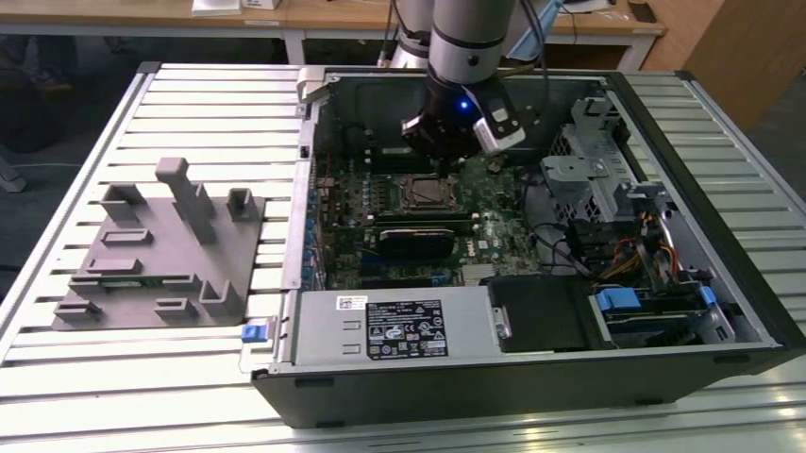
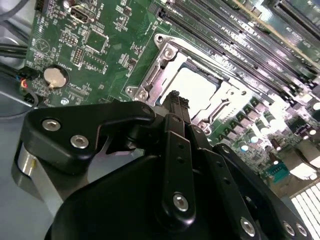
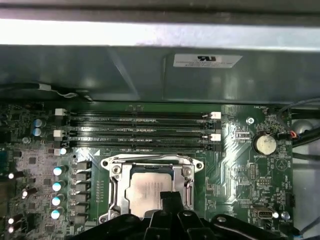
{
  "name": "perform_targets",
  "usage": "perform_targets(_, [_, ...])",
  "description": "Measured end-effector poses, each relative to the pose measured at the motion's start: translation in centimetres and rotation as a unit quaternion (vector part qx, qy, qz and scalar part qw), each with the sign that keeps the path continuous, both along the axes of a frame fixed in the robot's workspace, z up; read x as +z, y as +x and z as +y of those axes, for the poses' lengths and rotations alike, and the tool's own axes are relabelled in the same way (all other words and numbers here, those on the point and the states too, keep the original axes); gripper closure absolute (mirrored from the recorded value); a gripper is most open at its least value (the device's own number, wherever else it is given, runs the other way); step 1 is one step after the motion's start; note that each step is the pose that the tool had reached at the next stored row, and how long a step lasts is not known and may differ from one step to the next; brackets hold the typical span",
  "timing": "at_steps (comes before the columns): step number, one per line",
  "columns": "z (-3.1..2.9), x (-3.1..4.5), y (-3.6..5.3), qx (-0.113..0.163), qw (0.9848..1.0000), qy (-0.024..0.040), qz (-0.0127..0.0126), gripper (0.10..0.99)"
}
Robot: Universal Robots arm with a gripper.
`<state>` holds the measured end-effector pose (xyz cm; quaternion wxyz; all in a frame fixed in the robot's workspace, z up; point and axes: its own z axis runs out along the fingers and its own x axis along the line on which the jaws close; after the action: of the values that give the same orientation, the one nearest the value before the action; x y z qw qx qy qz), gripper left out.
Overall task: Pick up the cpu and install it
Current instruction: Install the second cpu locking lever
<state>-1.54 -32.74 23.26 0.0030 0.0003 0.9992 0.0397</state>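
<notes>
— Status on the claw?

— Gripper (image 1: pixel 444 159) hangs inside the open computer case (image 1: pixel 705 311), just over the motherboard (image 1: pixel 485 226) in the exterior view. In the second wrist view its black fingers (image 2: pixel 176 107) look pressed together, tips meeting with nothing between them. The first wrist view shows the same dark tip (image 3: pixel 169 200) poised at the near edge of the socket.

— And the cpu?

— Sitting in the socket. In the first wrist view the cpu (image 3: pixel 146 189) lies flat, pale metal top up, framed by the socket frame (image 3: pixel 114 186); in the second wrist view the cpu (image 2: pixel 196 89) shows just beyond the fingertips, inside the same metal rim. Whether the tips touch the chip or hover just above it, I cannot tell.

— Is the frame's lid down over it?

— Hard to say for sure — the chip's top is plainly exposed in both wrist views, with the metal rim around it.

— What else is near?

— Memory slots (image 3: pixel 137 131) run in parallel rows just beside the socket, and a round coin battery (image 3: pixel 264 144) sits on the board well apart from it. Out on the slatted table (image 1: pixel 189 387), on the exterior view's left of the case, stands the grey fixture (image 1: pixel 164 250) with its upright blocks. A labelled power supply (image 1: pixel 393 326) fills the near corner of the case.
</notes>
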Motion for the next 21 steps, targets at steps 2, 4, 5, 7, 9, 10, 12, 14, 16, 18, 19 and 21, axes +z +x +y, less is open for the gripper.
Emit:
perform_targets(2, [-0.08,0.13,0.01,0.0,1.0,0.0002,0.0,0.98])
perform_targets(4, [-0.29,0.13,0.0,0.0,1.0,0.0001,0.0,0.98])
perform_targets(5, [-0.45,0.14,0.0,0.0,1.0,0.0,0.0,0.98])
perform_targets(7, [-0.79,0.14,0.0,0.0,1.0,0.0001,0.0,0.98])
perform_targets(9, [-1.22,0.13,0.0,0.0,1.0,0.0001,0.0,0.98])
perform_targets(10, [-1.42,0.14,0.0,0.0,1.0,0.0,0.0001,0.98])
perform_targets(12, [-1.65,0.14,0.0,0.0,1.0,0.0,0.0012,0.98])
perform_targets(14, [-1.74,0.13,0.0,0.0,1.0,0.0003,0.0027,0.98])
perform_targets(16, [-1.88,0.13,0.0,0.0,1.0,0.0002,0.0028,0.98])
perform_targets(18, [-2.07,0.12,0.0,0.0,1.0,0.0003,0.0027,0.98])
perform_targets(19, [-2.19,0.11,0.0,0.0,1.0,0.0002,0.0027,0.98])
perform_targets(21, [-2.55,0.11,0.0,0.0,1.0,0.0002,0.0028,0.98])
